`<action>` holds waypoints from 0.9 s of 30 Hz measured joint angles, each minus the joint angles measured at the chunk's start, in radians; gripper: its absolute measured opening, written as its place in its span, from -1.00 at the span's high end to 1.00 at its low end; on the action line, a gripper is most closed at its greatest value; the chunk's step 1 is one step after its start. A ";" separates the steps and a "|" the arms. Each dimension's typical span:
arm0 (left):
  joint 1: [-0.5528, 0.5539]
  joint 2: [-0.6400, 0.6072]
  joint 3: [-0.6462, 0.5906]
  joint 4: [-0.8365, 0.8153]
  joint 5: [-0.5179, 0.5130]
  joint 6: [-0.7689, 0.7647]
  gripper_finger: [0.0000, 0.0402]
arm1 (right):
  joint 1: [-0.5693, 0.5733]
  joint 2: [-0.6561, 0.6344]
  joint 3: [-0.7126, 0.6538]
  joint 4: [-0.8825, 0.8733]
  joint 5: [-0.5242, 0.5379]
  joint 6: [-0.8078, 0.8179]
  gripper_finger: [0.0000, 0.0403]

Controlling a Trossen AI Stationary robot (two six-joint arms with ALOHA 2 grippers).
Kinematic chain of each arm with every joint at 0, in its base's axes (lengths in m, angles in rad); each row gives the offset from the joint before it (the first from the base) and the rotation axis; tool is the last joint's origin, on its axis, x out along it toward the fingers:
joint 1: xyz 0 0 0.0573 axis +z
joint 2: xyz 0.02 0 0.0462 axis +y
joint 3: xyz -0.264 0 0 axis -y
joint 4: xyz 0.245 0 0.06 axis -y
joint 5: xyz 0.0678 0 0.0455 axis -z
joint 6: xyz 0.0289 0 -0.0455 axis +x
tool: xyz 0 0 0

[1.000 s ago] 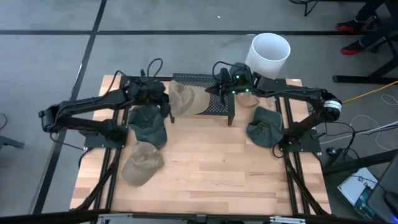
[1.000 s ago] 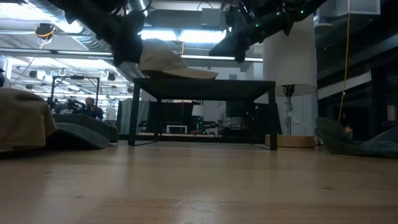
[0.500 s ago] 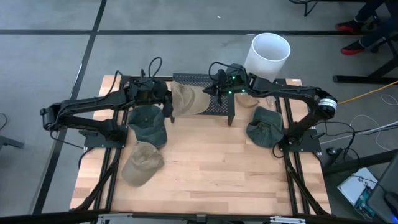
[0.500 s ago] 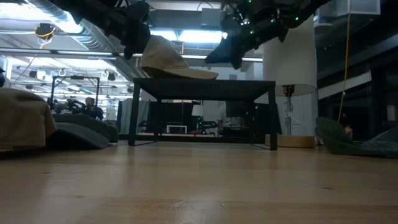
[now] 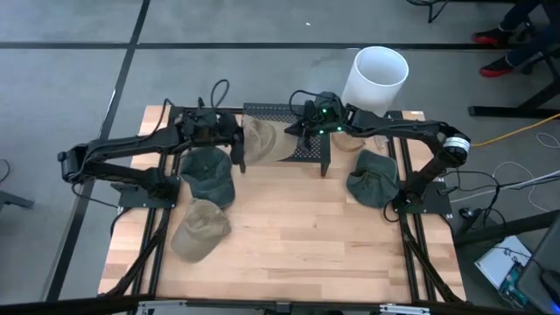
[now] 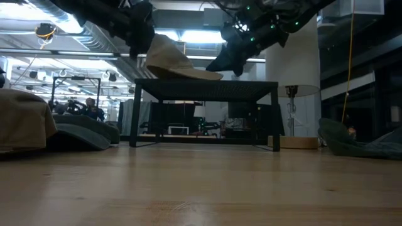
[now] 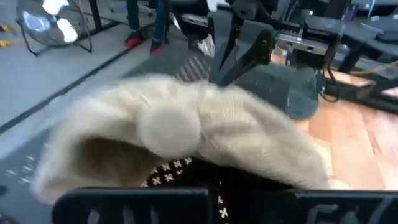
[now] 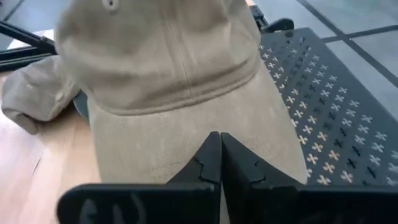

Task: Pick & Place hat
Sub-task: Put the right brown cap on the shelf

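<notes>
Nearest you on the light wooden bench [image 5: 289,236] lies a spare tan cap [image 5: 199,229], with a dark green cap [image 5: 208,175] just beyond it and another dark green cap [image 5: 372,179] over by the right arm's base; none of these is being handled. Your work is farther back: the beige fabric baseball cap [image 5: 265,140] sits on the black perforated metal stand [image 5: 306,150], tipped up at its crown end, with its brim flat on the perforated top. Watch for two things. If the two arms pull apart or lift unevenly, the cap may twist, slip from one pinch and slide off the stand's edge onto the bench; and because the right gripper [image 8: 220,146] is so low over the brim, pressing further could catch the fingertips in the perforations or drag the stand. The right gripper's fingers are pressed together at the edge of the brim, and whether any fabric is nipped between them you cannot tell. The left gripper [image 5: 234,149] is at the crown end with its fingers together; it looks to pinch the cap's back edge, holding it raised. Beyond the stand a white cylindrical bin [image 5: 377,77] stands off the bench's far edge.
</notes>
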 joint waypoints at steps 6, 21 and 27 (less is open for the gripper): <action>0.016 -0.097 0.000 -0.083 -0.018 -0.002 0.99 | -0.001 -0.079 0.000 -0.006 0.000 0.027 0.90; -0.192 -0.254 0.000 -0.303 0.039 -0.114 0.99 | 0.215 -0.302 0.000 -0.331 -0.039 0.195 0.98; -0.364 -0.251 0.000 -0.309 -0.007 -0.162 0.99 | 0.320 -0.359 0.000 -0.435 0.108 0.312 0.89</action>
